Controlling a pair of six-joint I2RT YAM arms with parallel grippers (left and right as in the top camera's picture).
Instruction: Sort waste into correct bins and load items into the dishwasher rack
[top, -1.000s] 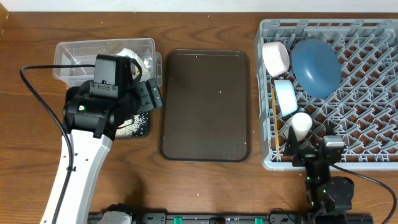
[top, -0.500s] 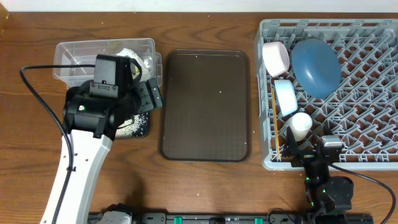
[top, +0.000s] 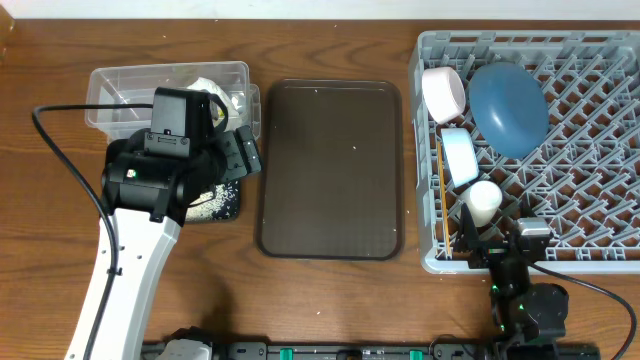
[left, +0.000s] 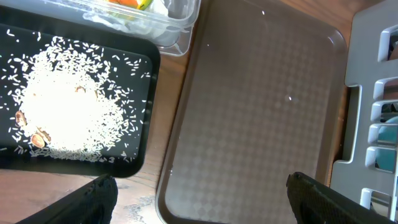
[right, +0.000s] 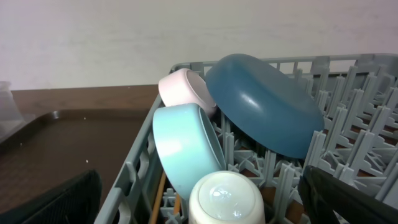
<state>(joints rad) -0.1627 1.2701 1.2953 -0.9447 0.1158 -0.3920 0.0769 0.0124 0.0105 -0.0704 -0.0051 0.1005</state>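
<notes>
While both arms are held above a wooden bench (top: 330, 300), a large grey rack (top: 520, 40) is seen filling its right end, with the dishes gathered along the rack's left side. A dark brown tray (top: 330, 170) is laid bare at the centre, just beside the rack. At the left, a clear tub (top: 120, 85) is set at the far edge, and a black bin (left: 81, 169) is placed directly in front of it, largely hidden beneath the left arm in the overhead view.

The left gripper (left: 199, 202) is held wide and empty above the gap between the black bin and the brown tray. The right gripper (top: 498, 238) is likewise spread apart and empty at the rack's near edge, close to the cup.

A dark blue bowl (top: 508, 108) is propped tilted among the pegs. A white bowl (top: 445, 92) is tipped on its side just beside it, and a pale blue bowl (top: 460, 157) is stood on edge nearer the camera. A small white cup (top: 484, 200) is set just in front of that bowl. Chopsticks (top: 441, 190) are laid along the rack's left wall.

A crumpled tissue (top: 212, 92) and a bright wrapper (left: 127, 3) are contained in the tub. Rice (left: 62, 112) is heaped in the black bin.
</notes>
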